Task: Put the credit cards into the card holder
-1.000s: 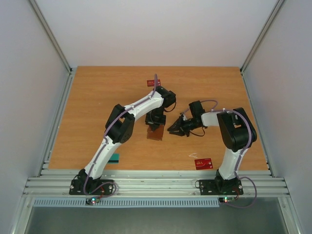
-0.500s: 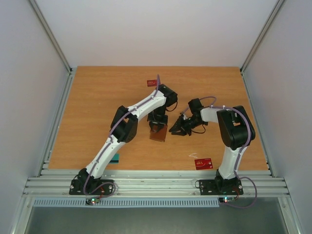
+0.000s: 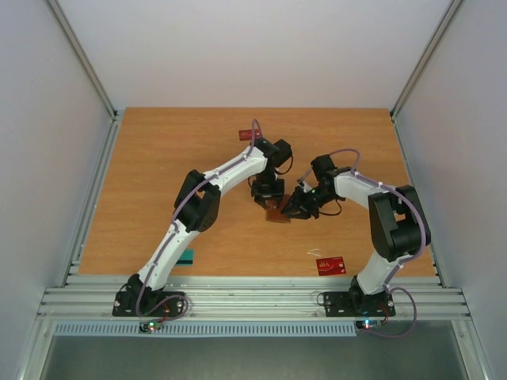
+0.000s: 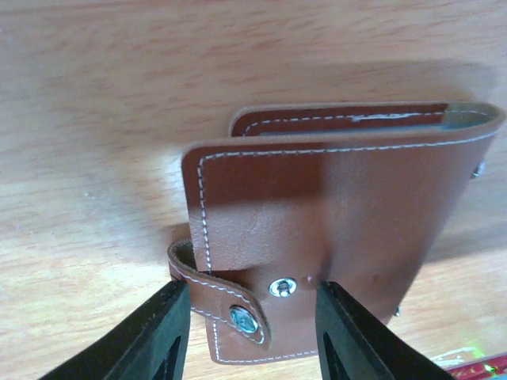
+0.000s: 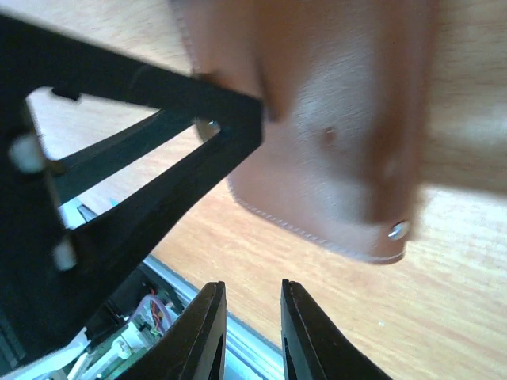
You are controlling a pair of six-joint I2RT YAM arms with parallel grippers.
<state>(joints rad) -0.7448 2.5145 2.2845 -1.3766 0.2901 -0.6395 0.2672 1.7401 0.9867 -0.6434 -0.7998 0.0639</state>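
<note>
Presently, left tool [image 4: 252, 305] stands parted astride the wallet [image 4: 333, 190] at counter [image 3: 158, 158] centre; right tool [image 5: 252, 297] is slightly parted, holding nothing.

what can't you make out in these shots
Inside of the card holder: left wrist view shows only outer leather and a sliver of lining; any cards inside are hidden.
Card holder in the right wrist view: blurred, left edge behind the left gripper.
Teal card, top view: partly under the left arm.
Red card print, top view: too small.
Red strip, left wrist view: cut by the bottom edge.
</note>
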